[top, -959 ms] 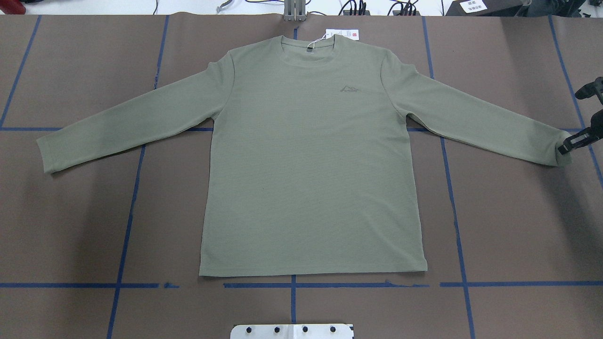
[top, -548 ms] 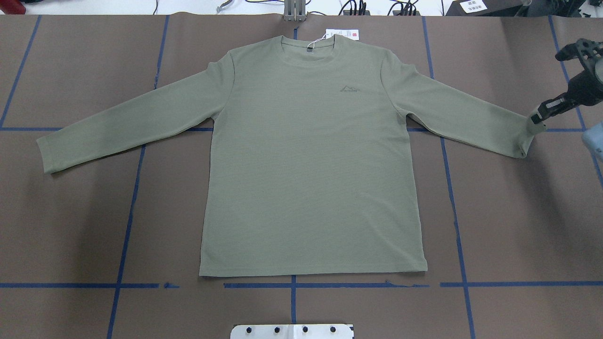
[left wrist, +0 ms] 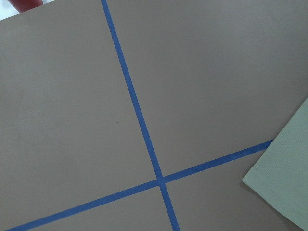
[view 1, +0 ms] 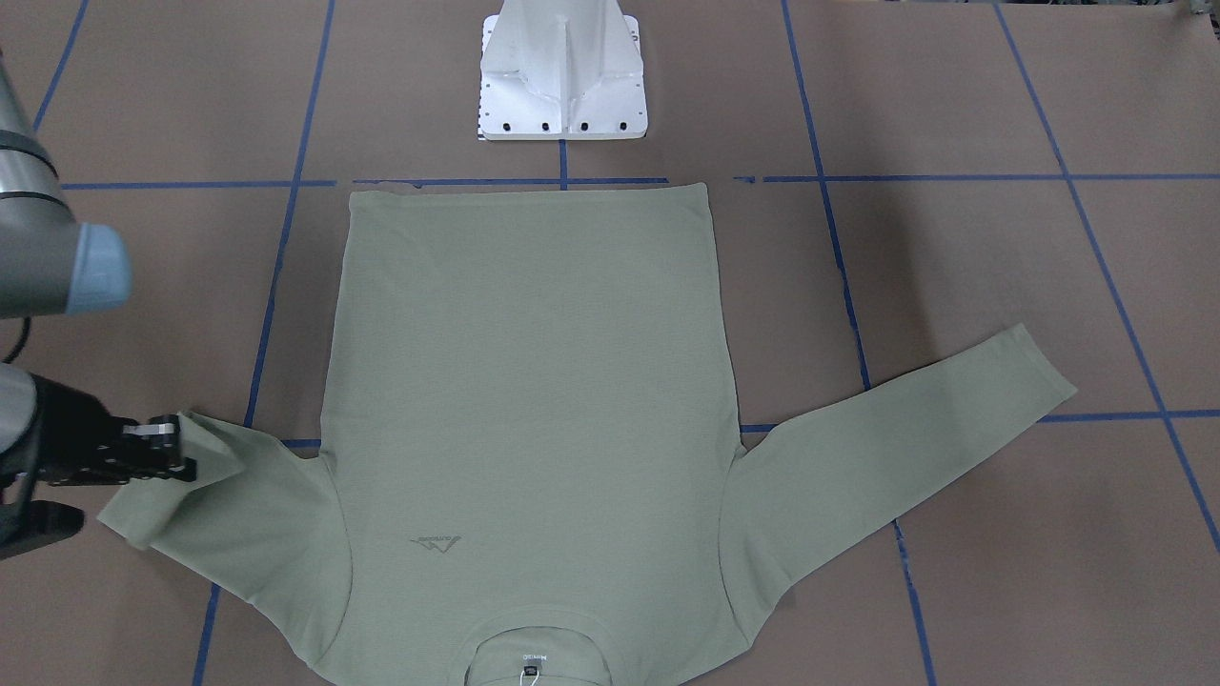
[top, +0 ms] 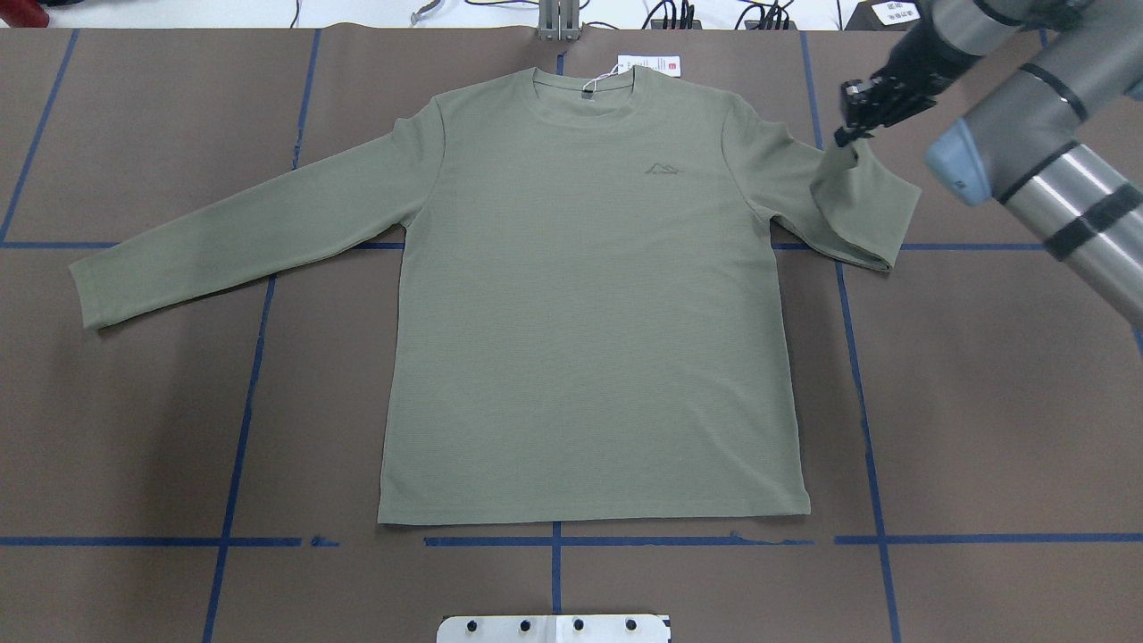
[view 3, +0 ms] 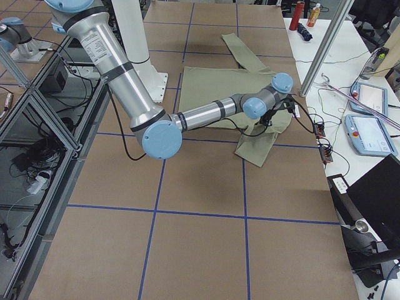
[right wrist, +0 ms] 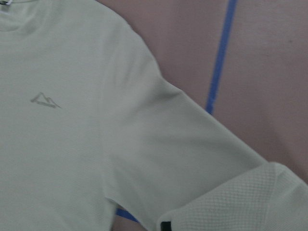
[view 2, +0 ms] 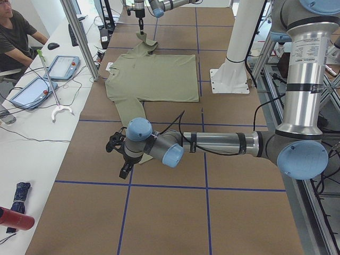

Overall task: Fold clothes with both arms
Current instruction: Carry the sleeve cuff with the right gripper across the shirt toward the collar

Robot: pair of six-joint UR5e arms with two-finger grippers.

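A brown paper-covered desk (top: 982,402), marked into squares by blue tape lines (top: 862,393), carries the sage-green shirt (top: 580,313), which lies flat and face up with its neck towards the far edge.

The right claw (top: 845,134) is clenched on the cuff of the right sleeve (top: 862,205) and holds it lifted just beside the shoulder. The sleeve below it is doubled back on itself, with its fold resting on the desk. The left claw (view 2: 119,155) hangs low over bare desk near the tip of the left sleeve (top: 241,241); whether it is released or clenched cannot be told.

The step in hand appears to be the first sleeve fold. The next move likely calls for carrying the cuff across onto the chest and laying it down smoothly before letting go, without dragging the body askew.

A second ago the right sleeve lay stretched out to the desk's right side with the claw at its cuff; half a second ago the cuff was raised and drawn inward. The body and left sleeve have not shifted.
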